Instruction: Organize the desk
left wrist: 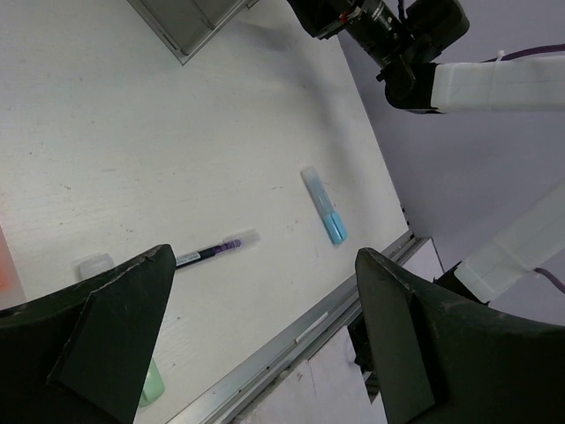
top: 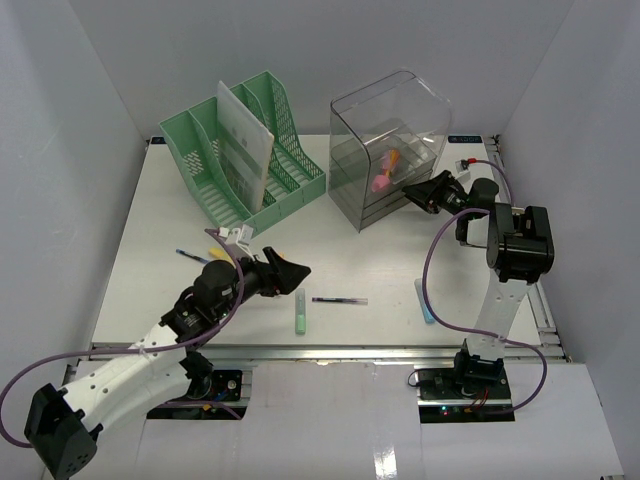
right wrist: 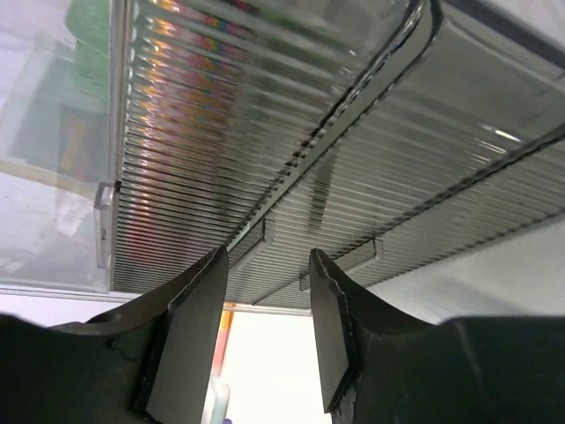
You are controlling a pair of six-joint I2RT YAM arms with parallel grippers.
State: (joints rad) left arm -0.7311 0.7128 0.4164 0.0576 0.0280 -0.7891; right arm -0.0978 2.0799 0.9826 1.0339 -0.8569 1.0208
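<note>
The white worktop (top: 370, 255) fills the middle of the booth, reaching from the silver rail (top: 330, 349) in front of the arm bases back to the rear wall. At its back left stands a green slotted file rack (top: 270, 150) with a pale sheet (top: 243, 140) leaning upright in one slot. At the back right is a clear plastic drawer box (top: 390, 130), with something pink and orange (top: 383, 178) showing through its walls.

The left gripper (top: 298, 272) hangs over the front middle of the worktop, its fingers (left wrist: 124, 318) spread wide with nothing between them. Just past it a dark pen (top: 339, 300) lies flat, and a green highlighter (top: 300, 313) lies beside it, nearer the rail. A blue highlighter (top: 425, 300) rests further right, well apart from both. Another thin pen (top: 192, 256) lies to the left, near the arm's wrist.

The right gripper (top: 410, 195) is up against the front right corner of the drawer box. Its wrist camera looks straight at the ribbed drawer fronts (right wrist: 291, 132). The fingers (right wrist: 194, 336) stand a narrow gap apart and hold nothing. I can't quite tell from here whether their tips touch the plastic or stop just short of it.
</note>
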